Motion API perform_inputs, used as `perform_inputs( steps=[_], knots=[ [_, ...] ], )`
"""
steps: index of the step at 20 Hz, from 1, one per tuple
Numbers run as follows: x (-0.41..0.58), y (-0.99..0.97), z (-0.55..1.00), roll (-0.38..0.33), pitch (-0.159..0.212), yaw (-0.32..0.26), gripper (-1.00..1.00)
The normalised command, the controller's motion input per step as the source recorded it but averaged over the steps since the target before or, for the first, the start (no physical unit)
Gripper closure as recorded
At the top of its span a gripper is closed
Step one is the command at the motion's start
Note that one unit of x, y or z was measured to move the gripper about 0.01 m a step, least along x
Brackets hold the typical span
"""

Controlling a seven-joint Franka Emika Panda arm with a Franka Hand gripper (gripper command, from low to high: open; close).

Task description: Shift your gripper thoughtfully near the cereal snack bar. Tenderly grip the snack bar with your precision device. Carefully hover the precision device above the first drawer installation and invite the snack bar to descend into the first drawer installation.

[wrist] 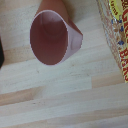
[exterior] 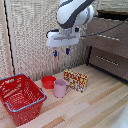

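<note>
Hovering my gripper (exterior: pixel 61 51) high over the mug (exterior: pixel 61 88), fingers standing wide apart and gripping nothing, bar (exterior: pixel 75 80) leaning just right of it.

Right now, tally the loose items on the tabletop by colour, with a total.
Red: 2, the basket and the bowl
Pink: 1, the mug
Red and yellow: 1, the cereal snack bar
Total: 4
</note>
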Motion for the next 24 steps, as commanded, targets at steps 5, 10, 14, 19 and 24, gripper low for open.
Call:
perform_inputs(
  steps=[5, 10, 14, 19, 24],
  knots=[
    [-0.226, -0.41, -0.34, -0.034, 0.0, 0.052, -1.0],
    [-0.273, -0.46, -0.35, -0.044, 0.0, 0.051, -1.0],
    [-0.192, -0.45, -0.33, -0.045, 0.0, 0.069, -1.0],
    [-0.016, -0.36, -0.28, -0.066, -0.004, 0.124, -1.0],
    [0.0, -0.26, -0.27, -0.088, -0.009, 0.126, -1.0]
  ],
)
